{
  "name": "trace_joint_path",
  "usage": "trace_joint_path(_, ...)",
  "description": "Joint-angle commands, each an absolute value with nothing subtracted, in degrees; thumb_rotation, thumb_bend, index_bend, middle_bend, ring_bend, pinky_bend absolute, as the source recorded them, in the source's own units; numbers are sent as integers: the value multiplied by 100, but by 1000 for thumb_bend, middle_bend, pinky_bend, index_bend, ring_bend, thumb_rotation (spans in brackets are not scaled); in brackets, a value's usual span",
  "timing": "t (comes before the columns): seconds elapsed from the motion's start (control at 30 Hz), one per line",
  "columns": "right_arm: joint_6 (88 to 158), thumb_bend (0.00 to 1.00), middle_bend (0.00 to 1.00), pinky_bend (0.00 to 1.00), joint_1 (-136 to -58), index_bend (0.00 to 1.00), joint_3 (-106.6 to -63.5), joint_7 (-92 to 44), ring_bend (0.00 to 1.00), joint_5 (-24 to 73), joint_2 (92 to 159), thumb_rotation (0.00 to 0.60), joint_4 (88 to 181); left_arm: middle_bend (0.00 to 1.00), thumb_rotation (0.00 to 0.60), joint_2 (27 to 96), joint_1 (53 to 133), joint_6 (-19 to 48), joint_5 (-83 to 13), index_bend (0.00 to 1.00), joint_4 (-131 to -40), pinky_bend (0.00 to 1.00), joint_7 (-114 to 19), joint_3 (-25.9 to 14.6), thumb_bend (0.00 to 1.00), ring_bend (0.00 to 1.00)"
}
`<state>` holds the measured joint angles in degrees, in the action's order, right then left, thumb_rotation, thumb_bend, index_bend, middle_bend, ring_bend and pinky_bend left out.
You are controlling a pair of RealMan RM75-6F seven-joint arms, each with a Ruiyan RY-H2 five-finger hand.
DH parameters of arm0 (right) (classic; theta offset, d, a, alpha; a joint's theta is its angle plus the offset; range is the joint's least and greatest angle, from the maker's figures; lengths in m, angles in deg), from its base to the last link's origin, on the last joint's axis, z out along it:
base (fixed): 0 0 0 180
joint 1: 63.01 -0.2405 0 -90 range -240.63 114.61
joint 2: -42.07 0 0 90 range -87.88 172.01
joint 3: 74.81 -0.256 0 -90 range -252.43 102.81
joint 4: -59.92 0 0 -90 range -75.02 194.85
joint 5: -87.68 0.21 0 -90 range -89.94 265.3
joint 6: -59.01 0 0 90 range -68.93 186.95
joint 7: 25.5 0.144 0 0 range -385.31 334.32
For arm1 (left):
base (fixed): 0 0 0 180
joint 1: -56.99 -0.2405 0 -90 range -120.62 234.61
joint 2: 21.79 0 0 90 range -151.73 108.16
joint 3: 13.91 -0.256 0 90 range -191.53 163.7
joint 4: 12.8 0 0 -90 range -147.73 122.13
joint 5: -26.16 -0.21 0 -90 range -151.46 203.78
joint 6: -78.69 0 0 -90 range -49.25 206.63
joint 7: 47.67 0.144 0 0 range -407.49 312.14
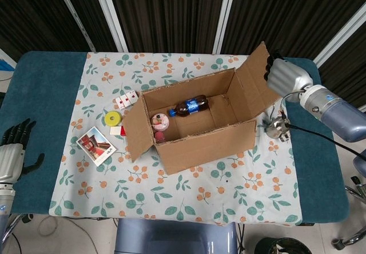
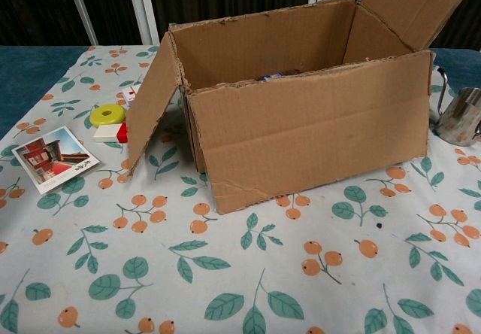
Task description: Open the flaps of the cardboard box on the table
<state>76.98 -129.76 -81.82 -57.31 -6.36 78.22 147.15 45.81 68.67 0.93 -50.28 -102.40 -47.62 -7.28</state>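
At far right of the head view, right hand (image 1: 284, 74) set against the outer face of the right flap (image 1: 258, 76) — dark fingers (image 1: 274, 55) at the flap's upper edge, but cannot tell whether curled over it or merely pressing. Flap tilted outward and up from the box's right end. Left hand (image 1: 12, 149) low at the far left edge, off the patterned cloth, fingers (image 1: 18, 130) spread, holding nothing.

Cardboard box (image 1: 197, 122) mid-worktop on the floral tablecloth (image 1: 189, 191), top open. Left flap (image 1: 137, 129) swung out and hanging down at the left end; in the chest view the same flap (image 2: 150, 101) slopes down with its lower edge near the cloth. Front wall upright, top edge ragged.

Inside — cola bottle (image 1: 190, 106) lying on its side toward the back wall, small round pink-lidded container (image 1: 159, 120) near the left end.

Outside, left of the box: yellow tape roll (image 1: 112, 118), a white block (image 1: 116, 131) just beside it, playing cards (image 1: 126, 99) farther back, a photo card (image 1: 95, 145) nearer the front. Right of the box, metal cup (image 1: 277, 128) standing close to the front right corner; also at the chest view's right edge (image 2: 460, 116).
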Motion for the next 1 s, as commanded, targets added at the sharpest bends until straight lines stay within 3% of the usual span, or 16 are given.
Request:
trace_joint_path(0.03,7746,541,242,235,-12854,238,-8130,-5823,182,-607,7895,600,14614,0,600,4578,6860,79,-5039,0,-10249,13,-4763,-731,337,0)
trace_joint_path(0.33,8085,537,233,235,-12386,226,-8210,-6003,176,19,8030,600,14369,0,600,4568,6848,73,-5031,0,-10263,13,-4766,-725,337,0)
trace_joint_path(0.43,8822,528,222,235,-11946,208,-8374,-5846,174,605,8077,600,14621,0,600,4571,6851,76,-5050,0,-10261,13,-4752,-735,337,0)
trace_joint_path(0.67,11527,476,155,235,-10407,120,-8509,-5860,132,1986,8589,600,16048,0,600,4527,6859,127,-5140,0,-10289,12,-4502,-843,265,0)
trace_joint_path(0.73,12222,396,107,234,-9940,42,-8410,-5799,99,2190,8845,600,16502,0,600,4497,6862,131,-5197,0,-10307,4,-4321,-898,229,0)
trace_joint_path(0.83,13040,299,31,229,-9333,0,-8183,-5685,42,2208,9247,600,16888,0,600,4448,6843,96,-5261,0,-10372,0,-4126,-956,193,0)
trace_joint_path(1.0,14159,266,0,229,-8409,0,-7749,-5133,2,1729,10002,600,17010,0,600,4345,6760,-115,-5495,0,-10448,0,-3842,-1065,182,0)
